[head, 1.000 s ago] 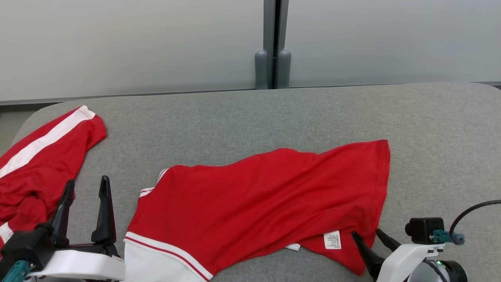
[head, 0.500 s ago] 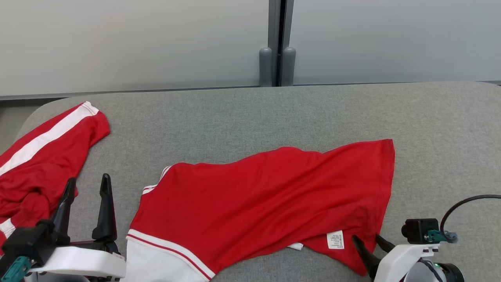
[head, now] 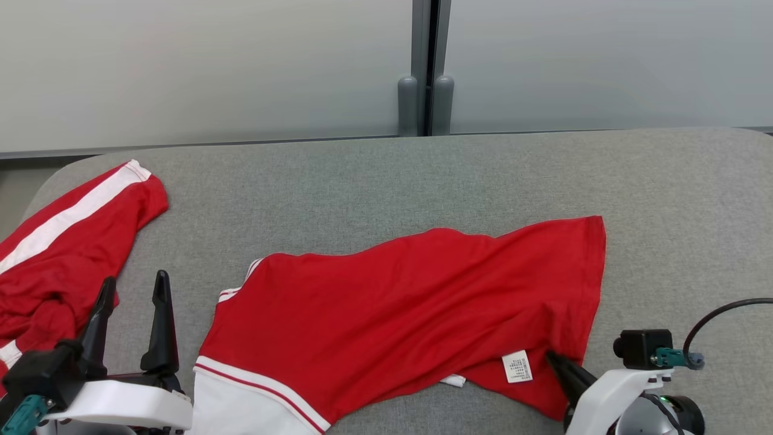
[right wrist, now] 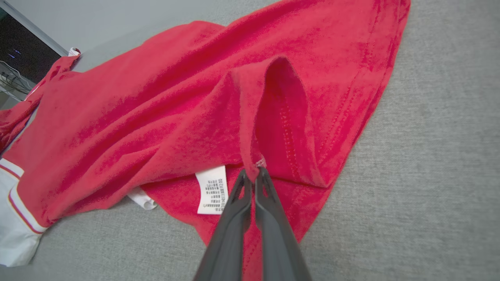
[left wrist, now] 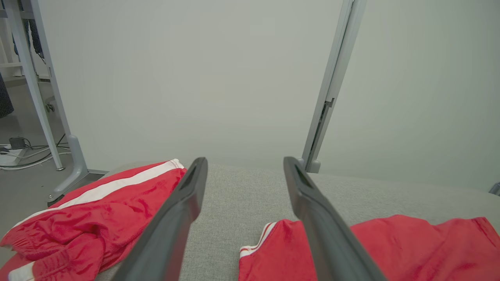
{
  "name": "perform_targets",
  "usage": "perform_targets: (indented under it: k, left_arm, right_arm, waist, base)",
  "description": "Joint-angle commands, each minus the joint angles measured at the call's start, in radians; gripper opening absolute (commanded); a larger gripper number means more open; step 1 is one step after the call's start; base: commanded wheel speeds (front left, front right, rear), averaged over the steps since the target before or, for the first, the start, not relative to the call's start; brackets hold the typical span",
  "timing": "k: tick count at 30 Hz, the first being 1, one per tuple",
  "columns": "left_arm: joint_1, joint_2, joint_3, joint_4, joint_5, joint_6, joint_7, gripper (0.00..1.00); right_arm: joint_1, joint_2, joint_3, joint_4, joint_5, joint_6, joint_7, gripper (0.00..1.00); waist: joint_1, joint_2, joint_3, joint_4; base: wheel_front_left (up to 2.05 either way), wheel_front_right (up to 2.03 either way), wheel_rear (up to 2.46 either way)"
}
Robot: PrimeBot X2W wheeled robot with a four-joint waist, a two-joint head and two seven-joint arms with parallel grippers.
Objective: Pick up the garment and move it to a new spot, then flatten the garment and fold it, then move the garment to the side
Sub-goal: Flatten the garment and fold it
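Note:
The garment [head: 398, 314] is a red shirt with white trim, lying rumpled across the middle of the grey cushioned surface [head: 386, 181]; it also shows in the right wrist view [right wrist: 164, 113] and the left wrist view [left wrist: 390, 249]. My right gripper [head: 552, 359] sits at its lower right corner, shut on a raised fold of the hem beside the white care label [right wrist: 212, 189]; the pinch shows in the right wrist view [right wrist: 253, 171]. My left gripper [head: 133, 290] stands open at the lower left, between the two red pieces, holding nothing [left wrist: 242, 171].
A second red piece with a white stripe [head: 60, 254] lies bunched at the surface's left edge. Pale panels with a grey post [head: 423, 66] rise behind the surface. Bare grey surface lies to the right of the garment and behind it.
My right gripper has gone from open to shut, pinching the garment's hem near the label and lifting a small fold. The left gripper has stayed open and still.

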Motion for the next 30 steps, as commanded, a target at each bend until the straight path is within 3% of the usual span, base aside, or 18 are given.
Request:
perform_targets:
  k: [1, 7, 13, 22, 26, 27, 29, 30]
  left_arm:
    - [0.001, 0.006, 0.003, 0.004, -0.007, 0.004, -0.001, 1.00]
    - [0.023, 0.037, 0.031, -0.014, -0.012, 0.014, 0.011, 1.00]
    - [0.037, 0.051, 0.044, -0.028, -0.019, 0.023, 0.015, 1.00]
    - [0.047, 0.057, 0.050, -0.030, -0.026, 0.026, 0.018, 1.00]
    - [0.040, 0.053, 0.046, -0.022, -0.032, 0.023, 0.020, 1.00]
    - [0.037, 0.052, 0.045, -0.020, -0.032, 0.022, 0.021, 1.00]
    - [0.032, 0.050, 0.042, -0.016, -0.033, 0.022, 0.022, 1.00]
    - [0.030, 0.051, 0.042, -0.013, -0.034, 0.021, 0.022, 1.00]
  right_arm:
    - [0.005, -0.004, 0.009, -0.020, 0.021, 0.002, 0.000, 0.00]
    - [0.037, -0.105, 0.095, -0.190, 0.187, 0.002, 0.106, 0.00]
    - [0.106, -0.219, 0.113, -0.343, 0.341, 0.002, 0.260, 0.00]
    - [0.229, -0.313, 0.085, -0.431, 0.367, 0.002, 0.456, 0.00]
    - [0.269, -0.302, 0.049, -0.401, 0.306, 0.002, 0.530, 0.00]
    - [0.271, -0.295, 0.044, -0.392, 0.291, 0.002, 0.540, 0.07]
    - [0.268, -0.274, 0.028, -0.380, 0.263, 0.002, 0.545, 1.00]
    - [0.267, -0.262, 0.021, -0.376, 0.253, 0.002, 0.545, 1.00]
  waist:
    - [0.0000, 0.0000, -0.008, -0.004]
    - [0.0000, 0.0000, -0.019, -0.016]
    - [0.0000, 0.0000, -0.022, -0.020]
    - [0.0000, 0.0000, -0.018, -0.021]
    - [0.0000, 0.0000, -0.013, -0.022]
    - [0.0000, 0.0000, -0.012, -0.022]
    - [0.0000, 0.0000, -0.009, -0.021]
    - [0.0000, 0.0000, -0.008, -0.020]
  base:
    - [0.00, 0.00, 0.00]
    - [0.00, 0.00, 0.00]
    - [0.00, 0.00, 0.00]
    - [0.00, 0.00, 0.00]
    - [0.00, 0.00, 0.00]
    - [0.00, 0.00, 0.00]
    - [0.00, 0.00, 0.00]
    - [0.00, 0.00, 0.00]
